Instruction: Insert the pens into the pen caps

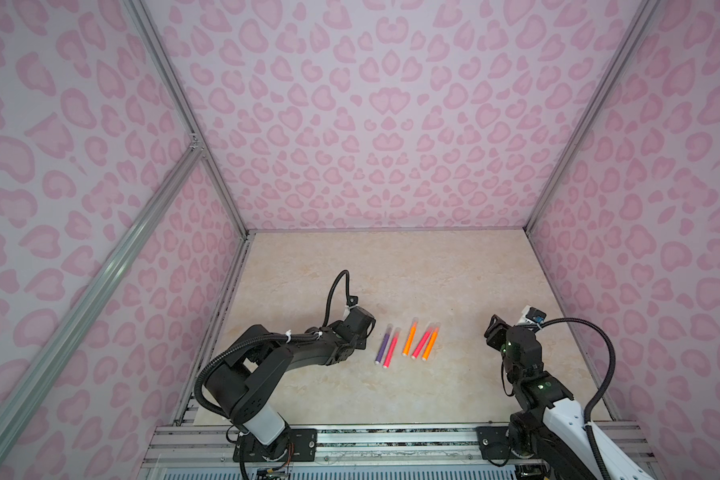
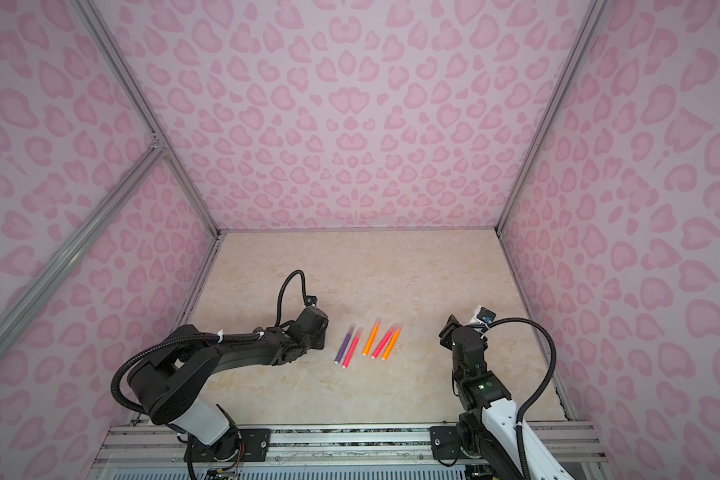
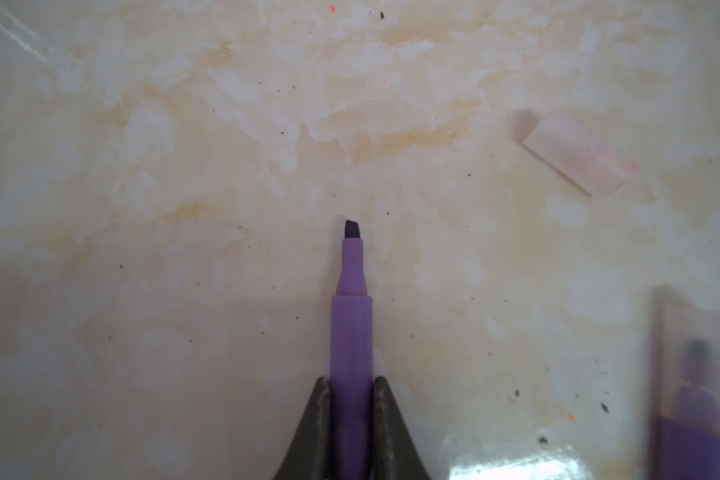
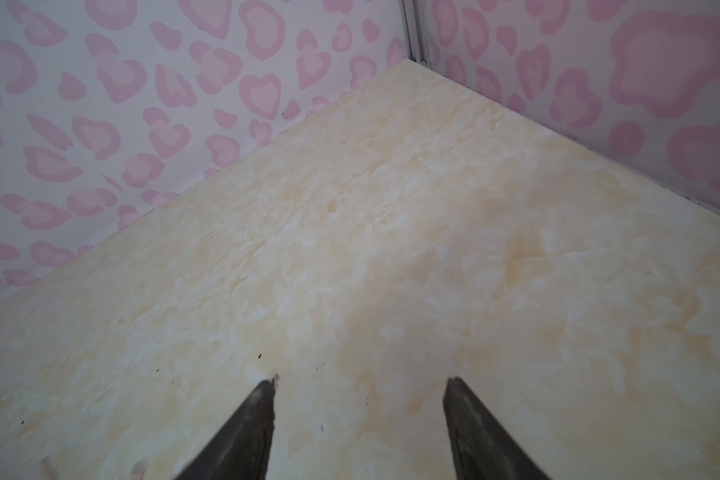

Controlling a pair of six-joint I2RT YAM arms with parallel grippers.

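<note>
My left gripper (image 3: 351,380) is shut on a purple pen (image 3: 351,332). Its dark chisel tip is bare and points out over the beige table. A loose clear pen cap (image 3: 578,151) lies on the table ahead of the tip and off to one side. In both top views the left gripper (image 1: 364,332) (image 2: 323,332) sits low, just left of a row of several pens (image 1: 409,340) (image 2: 370,340) in purple, pink and orange; the held pen is hidden under it. My right gripper (image 4: 362,380) (image 1: 493,328) hangs open and empty, right of the row.
A second purple pen (image 3: 699,395), blurred and with a clear cap over its tip, lies close beside the left gripper. Pink patterned walls (image 1: 391,124) enclose the table on three sides. The right wrist view shows bare table (image 4: 391,249) up to a far corner.
</note>
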